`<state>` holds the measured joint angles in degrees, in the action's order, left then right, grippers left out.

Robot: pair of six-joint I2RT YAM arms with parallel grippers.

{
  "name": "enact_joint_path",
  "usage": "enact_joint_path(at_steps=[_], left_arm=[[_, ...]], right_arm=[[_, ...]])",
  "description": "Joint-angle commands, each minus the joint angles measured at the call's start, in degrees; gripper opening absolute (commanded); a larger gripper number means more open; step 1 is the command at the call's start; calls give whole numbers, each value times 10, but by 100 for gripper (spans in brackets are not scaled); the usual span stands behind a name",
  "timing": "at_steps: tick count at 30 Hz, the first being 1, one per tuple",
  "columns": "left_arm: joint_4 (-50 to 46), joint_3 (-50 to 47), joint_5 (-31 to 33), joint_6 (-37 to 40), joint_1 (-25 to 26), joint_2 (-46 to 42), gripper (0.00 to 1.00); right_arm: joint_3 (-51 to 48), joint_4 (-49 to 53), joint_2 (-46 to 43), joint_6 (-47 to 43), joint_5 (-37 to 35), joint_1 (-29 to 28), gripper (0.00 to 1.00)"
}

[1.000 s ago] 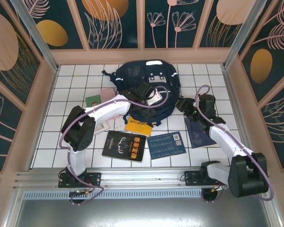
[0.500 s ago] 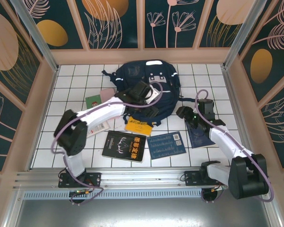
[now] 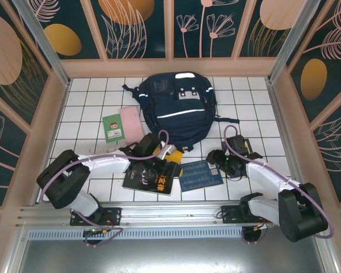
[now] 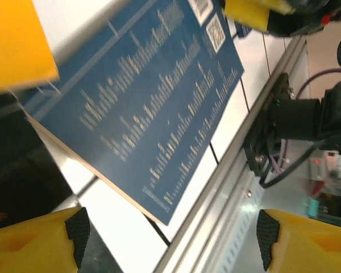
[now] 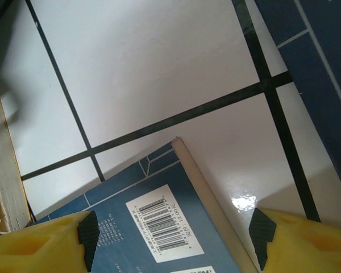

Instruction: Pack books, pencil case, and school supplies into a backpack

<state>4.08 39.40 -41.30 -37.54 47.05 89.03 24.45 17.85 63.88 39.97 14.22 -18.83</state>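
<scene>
Blue paperback (image 3: 200, 174) at front edge of table (image 3: 91, 91): thin, light, likely floppy, slick; take the barcode corner (image 5: 179, 143). Right gripper (image 5: 173, 242), left gripper (image 4: 173, 230): jaws apart, empty.

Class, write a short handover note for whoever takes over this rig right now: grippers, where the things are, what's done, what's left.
Left gripper: open, empty, above the blue book.
Right gripper: open, empty, over that book's barcode corner.
Backpack: lying at the back of the table.
Black book and green book: on the tiles, outside the backpack, like the blue one.
Done: nothing visibly packed.
Left: get these books into the backpack.
</scene>
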Motion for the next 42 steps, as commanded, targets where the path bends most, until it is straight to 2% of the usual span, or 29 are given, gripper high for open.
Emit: enact_joint_path(at_steps=[1, 4, 12, 16, 23, 28, 32, 36, 42], left_arm=[[73, 3, -60, -55, 6, 25, 79], [41, 2, -43, -47, 6, 49, 79], [-66, 42, 78, -32, 6, 127, 81], [-75, 51, 98, -31, 9, 150, 81], [-102, 58, 125, -14, 12, 156, 82], [-113, 53, 140, -4, 12, 149, 82], [-117, 51, 147, 0, 12, 147, 82], [-126, 57, 154, 7, 12, 141, 82], [-178, 84, 192, 26, 11, 107, 82]], right_arm=[[-27, 14, 0, 15, 1, -6, 74], [-31, -6, 12, 2, 58, -20, 73], [-64, -83, 13, 16, 187, -29, 71], [-70, -121, -16, 35, 250, -29, 69], [-58, -123, -74, 57, 294, -27, 62], [-34, -75, -100, 47, 288, -26, 54], [-30, -63, -126, 48, 280, -26, 44], [-34, -60, -114, 42, 261, -25, 33], [-2, 15, -99, -12, 181, -21, 13]])
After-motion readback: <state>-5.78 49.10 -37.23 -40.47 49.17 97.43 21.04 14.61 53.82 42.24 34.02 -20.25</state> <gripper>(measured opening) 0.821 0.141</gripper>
